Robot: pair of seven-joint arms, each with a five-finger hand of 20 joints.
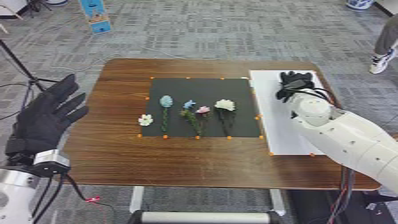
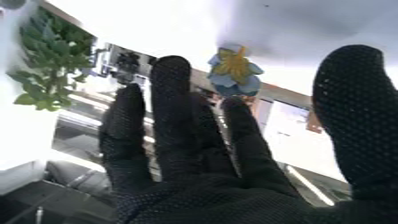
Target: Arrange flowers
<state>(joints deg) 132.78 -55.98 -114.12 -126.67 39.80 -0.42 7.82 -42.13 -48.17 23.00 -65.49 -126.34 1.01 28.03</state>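
In the head view, the rightmost white flower (image 1: 225,105) lies on the black mat (image 1: 204,89), left of the right hand (image 1: 298,84), stem toward the robot; the left hand (image 1: 43,117) is farther off. In the right wrist view, the right hand is spread.
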